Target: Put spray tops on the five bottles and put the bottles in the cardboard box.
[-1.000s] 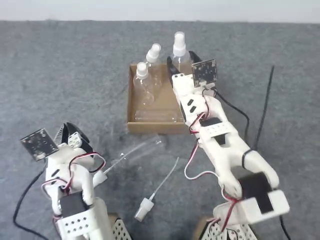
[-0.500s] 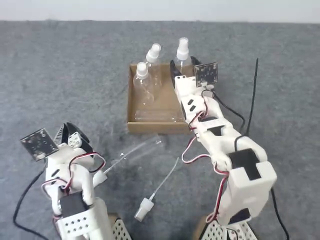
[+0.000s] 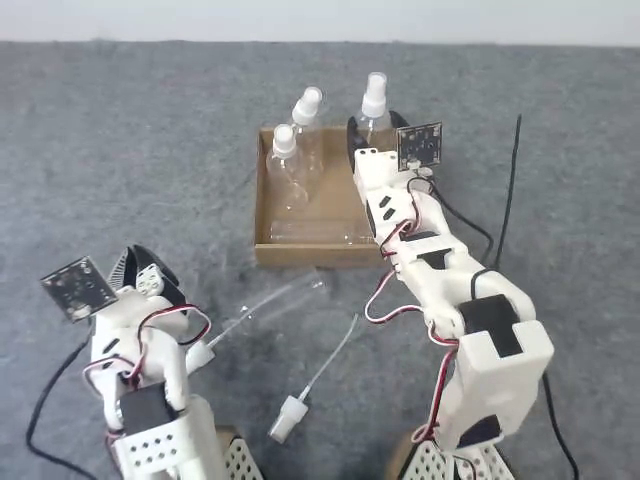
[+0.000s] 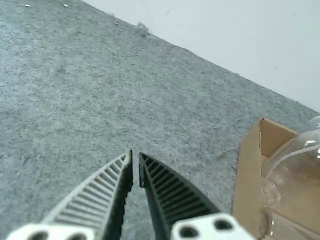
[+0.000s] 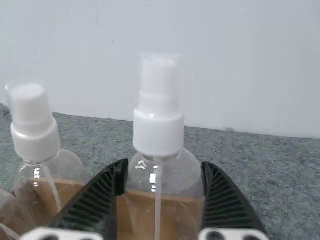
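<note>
My right gripper [image 3: 371,132] is opening around a clear bottle [image 3: 374,108] with a white spray top, upright at the far right corner of the cardboard box [image 3: 262,205]. In the right wrist view its black fingers [image 5: 107,187] are on both sides of that bottle [image 5: 160,150]. A second topped bottle [image 3: 285,162] stands in the box, a third [image 3: 307,112] stands at its far edge, and one lies flat inside [image 3: 310,233]. A topless bottle [image 3: 278,297] lies on the carpet beside a loose spray top [image 3: 289,413]. My left gripper [image 3: 150,266] is shut and holds nothing, near the front left.
Grey carpet covers the table. A black cable [image 3: 510,190] runs along the right side of the right arm. The left wrist view shows the left gripper [image 4: 135,157] over bare carpet, with the box's corner [image 4: 250,170] off to one side.
My right gripper has carried the topped bottle a little to the right and down, and the right arm's elbow has swung up. The left arm has stayed still.
</note>
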Controlling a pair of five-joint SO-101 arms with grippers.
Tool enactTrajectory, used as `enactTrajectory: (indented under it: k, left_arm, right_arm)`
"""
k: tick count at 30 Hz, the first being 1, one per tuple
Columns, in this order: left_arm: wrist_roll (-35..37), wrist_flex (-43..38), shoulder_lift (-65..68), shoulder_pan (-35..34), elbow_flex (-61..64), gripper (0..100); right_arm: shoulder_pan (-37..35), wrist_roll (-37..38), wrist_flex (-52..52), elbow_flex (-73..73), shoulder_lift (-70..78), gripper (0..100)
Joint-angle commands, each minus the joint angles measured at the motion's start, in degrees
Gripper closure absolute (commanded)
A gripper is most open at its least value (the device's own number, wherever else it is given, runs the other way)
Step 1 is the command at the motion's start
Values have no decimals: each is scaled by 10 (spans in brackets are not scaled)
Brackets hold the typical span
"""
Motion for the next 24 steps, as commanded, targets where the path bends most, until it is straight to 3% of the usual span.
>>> enactTrajectory:
  k: [1,6,24]
  left_arm:
    - [3,-17,-8,-2,-7,988]
    - [3,-17,-8,-2,-7,988]
    - [3,-17,-8,-2,-7,988]
  right_arm:
    - [-1,-6,28,-39,-20,809]
    - [-3,-8,75,-37,-71,807]
    - [-48,-10,401,-36,-313,807]
